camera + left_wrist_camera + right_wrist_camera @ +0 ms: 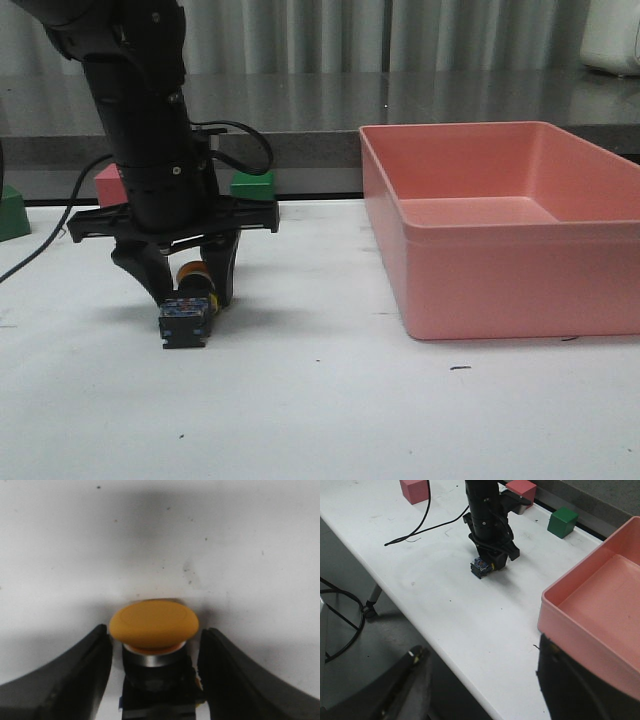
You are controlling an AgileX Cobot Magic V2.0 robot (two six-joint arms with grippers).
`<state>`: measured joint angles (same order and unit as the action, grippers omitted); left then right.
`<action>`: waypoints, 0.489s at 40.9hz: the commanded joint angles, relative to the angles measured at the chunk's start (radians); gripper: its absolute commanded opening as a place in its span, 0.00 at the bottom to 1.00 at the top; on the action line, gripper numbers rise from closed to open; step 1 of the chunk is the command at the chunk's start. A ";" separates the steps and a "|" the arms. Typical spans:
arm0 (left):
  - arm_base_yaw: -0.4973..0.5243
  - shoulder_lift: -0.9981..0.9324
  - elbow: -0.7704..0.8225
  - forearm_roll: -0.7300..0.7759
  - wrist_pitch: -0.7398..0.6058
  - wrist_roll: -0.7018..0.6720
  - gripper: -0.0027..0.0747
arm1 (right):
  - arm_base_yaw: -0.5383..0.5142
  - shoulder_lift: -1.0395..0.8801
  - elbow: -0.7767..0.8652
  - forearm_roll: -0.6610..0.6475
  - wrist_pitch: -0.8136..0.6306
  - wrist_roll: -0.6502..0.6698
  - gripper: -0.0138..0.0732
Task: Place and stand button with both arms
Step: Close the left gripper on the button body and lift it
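The left pincer [190,292] is down low on the worktop [320,400], and it is part open around the button [187,315]. Its two black fingers [75,680] sit one on each side of the button, close to the black part under the cap. In the left wrist view the round yellow cap [154,624] fills the space between the fingers, with a shiny ring and a black collar just under it. From the front, the button lies on its side on the worktop. Its blocky black and bluish base points toward the camera, and the yellow cap points away, tucked between the fingers.

The left arm [150,130] stands tall above the button, and black cables [245,140] loop off it.

The right pincer [480,685] is well apart from the button. It hangs out past the worktop's near edge, beside the pink tray. Its two dark fingers are spread wide with nothing between them, so it is released.

A big pink tray [520,290] sits on the worktop to the right of the button, well apart from it. Behind the left arm, at the back edge of the worktop, there is a green cube [252,186] and a pink cube [108,185]. Another green block [12,212] shows at the far left edge. The right wrist view shows one more pink cube [415,490] farther along the worktop.
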<state>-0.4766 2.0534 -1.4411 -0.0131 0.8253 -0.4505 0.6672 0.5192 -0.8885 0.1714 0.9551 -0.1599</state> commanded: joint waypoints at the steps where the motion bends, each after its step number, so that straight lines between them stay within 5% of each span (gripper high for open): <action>1: -0.002 -0.043 -0.028 0.003 0.006 -0.011 0.51 | 0.001 0.006 -0.021 0.014 -0.069 -0.010 0.71; 7: -0.004 -0.043 -0.030 0.003 0.006 -0.011 0.49 | 0.001 0.006 -0.021 0.014 -0.069 -0.010 0.71; 20: -0.004 -0.058 -0.030 -0.001 0.023 0.004 0.25 | 0.001 0.006 -0.021 0.014 -0.069 -0.010 0.71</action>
<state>-0.4766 2.0557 -1.4427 -0.0110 0.8449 -0.4505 0.6672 0.5192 -0.8885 0.1714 0.9551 -0.1599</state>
